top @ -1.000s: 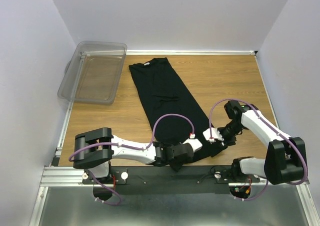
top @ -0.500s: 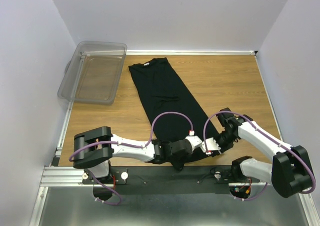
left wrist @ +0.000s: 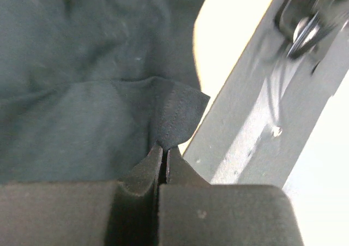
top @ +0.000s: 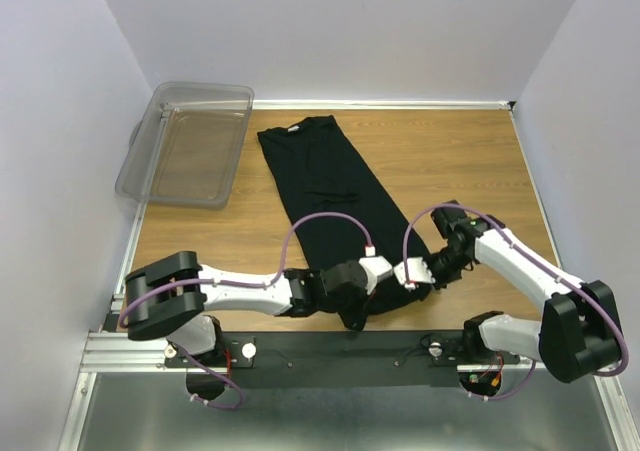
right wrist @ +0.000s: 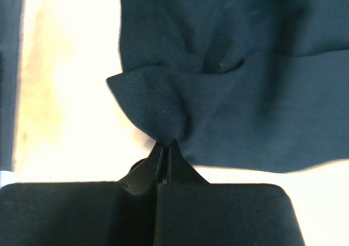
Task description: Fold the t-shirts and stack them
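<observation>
one t-shirt [top: 330, 186] in left hand [left wrist: 163, 150] and right hand [right wrist: 165, 145], one bin [top: 190, 151]

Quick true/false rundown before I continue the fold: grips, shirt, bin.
1. The left fingers are shut on the t-shirt's near edge. True.
2. The right fingers are open, clear of the cloth. False: they are shut on a pinch of the t-shirt.
3. The clear bin holds a folded shirt. False: no shirt shows inside it.
4. The t-shirt lies as a long, narrow strip on the table. True.
</observation>
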`<state>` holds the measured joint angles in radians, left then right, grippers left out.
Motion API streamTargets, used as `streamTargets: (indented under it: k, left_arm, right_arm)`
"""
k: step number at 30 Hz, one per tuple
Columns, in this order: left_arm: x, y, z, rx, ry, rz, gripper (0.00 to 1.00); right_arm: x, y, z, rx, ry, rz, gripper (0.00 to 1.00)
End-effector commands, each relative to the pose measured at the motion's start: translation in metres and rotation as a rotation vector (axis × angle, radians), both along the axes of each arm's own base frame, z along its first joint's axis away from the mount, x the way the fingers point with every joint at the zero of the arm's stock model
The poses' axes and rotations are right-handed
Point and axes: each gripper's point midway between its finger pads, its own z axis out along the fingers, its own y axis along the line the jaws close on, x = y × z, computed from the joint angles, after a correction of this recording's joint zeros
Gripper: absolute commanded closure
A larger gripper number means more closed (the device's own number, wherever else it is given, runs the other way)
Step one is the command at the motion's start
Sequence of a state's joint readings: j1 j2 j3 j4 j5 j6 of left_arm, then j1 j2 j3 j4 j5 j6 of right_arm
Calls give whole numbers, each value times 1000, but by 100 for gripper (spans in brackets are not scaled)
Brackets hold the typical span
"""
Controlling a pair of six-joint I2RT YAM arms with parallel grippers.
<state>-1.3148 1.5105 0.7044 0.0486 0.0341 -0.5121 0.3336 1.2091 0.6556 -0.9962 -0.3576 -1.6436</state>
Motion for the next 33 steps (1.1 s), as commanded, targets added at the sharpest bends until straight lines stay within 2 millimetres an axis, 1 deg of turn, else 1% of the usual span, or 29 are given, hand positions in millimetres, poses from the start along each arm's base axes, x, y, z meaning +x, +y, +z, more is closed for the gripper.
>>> streamTargets:
  k: [1, 2, 3, 4, 6, 7, 8, 9, 10, 11, 12, 13, 14, 15, 16, 17, 19, 20, 22, 23, 25, 27, 29, 30, 31, 33]
  left_arm:
    - [30, -7, 43, -132, -53, 23, 100]
    - [38, -8, 55, -161, -69, 36, 100]
    - [45, -7, 60, -168, -86, 40, 100]
    - [62, -4, 69, -187, -100, 73, 100]
    - [77, 1, 73, -186, -115, 99, 100]
    - [87, 4, 75, -186, -129, 111, 100]
    - [105, 10, 77, -185, -136, 149, 100]
    - [116, 17, 75, -176, -140, 176, 100]
    - [126, 22, 76, -175, -146, 196, 100]
    - [133, 27, 76, -170, -154, 209, 100]
    - [153, 40, 79, -168, -168, 264, 100]
    - [162, 46, 80, -165, -179, 288, 100]
    - [173, 53, 83, -166, -190, 315, 100]
    - [191, 65, 88, -168, -215, 357, 100]
    - [201, 71, 90, -167, -227, 380, 100]
    - [211, 71, 95, -173, -237, 382, 100]
    - [229, 81, 97, -160, -262, 403, 100]
    - [236, 79, 99, -156, -266, 400, 100]
    - [245, 83, 96, -130, -275, 399, 100]
    - [251, 87, 93, -121, -272, 407, 100]
    - [259, 91, 86, -92, -272, 408, 100]
    - [268, 100, 78, -65, -266, 429, 100]
    - [276, 109, 75, -41, -276, 456, 100]
    - [281, 115, 73, -32, -277, 474, 100]
    - [283, 117, 72, -25, -281, 481, 100]
    - [292, 125, 71, -8, -292, 506, 100]
  right_arm:
    - [25, 36, 43, 158, -11, -51, 99]
    - [32, 41, 45, 166, 4, -63, 99]
    - [39, 45, 50, 176, 7, -88, 99]
    - [58, 55, 67, 211, -30, -95, 99]
    - [77, 65, 76, 240, -30, -126, 100]
    - [86, 71, 72, 239, 9, -163, 99]
    - [110, 83, 88, 288, -40, -171, 100]
    - [119, 88, 80, 285, 2, -206, 99]
    - [129, 94, 82, 297, 9, -216, 100]
    - [141, 100, 87, 313, 4, -229, 99]
    - [161, 107, 99, 334, -22, -255, 99]
    - [174, 112, 103, 346, -32, -269, 100]
    - [185, 117, 90, 331, -5, -291, 99]
    - [205, 124, 105, 360, -40, -308, 100]
    - [213, 128, 105, 367, -37, -318, 99]
    - [219, 133, 92, 363, 3, -326, 99]
    - [235, 142, 100, 378, -21, -332, 99]
    - [240, 145, 94, 372, -6, -340, 99]
    - [246, 148, 91, 371, 0, -355, 99]
    - [254, 150, 95, 374, -18, -365, 99]
    - [269, 153, 90, 368, -17, -410, 100]
    - [278, 157, 86, 380, -14, -443, 100]
    - [282, 161, 85, 392, -12, -444, 99]
    - [288, 165, 89, 405, -29, -447, 100]
    - [289, 168, 83, 402, -13, -462, 99]
    - [298, 172, 86, 412, -26, -485, 99]
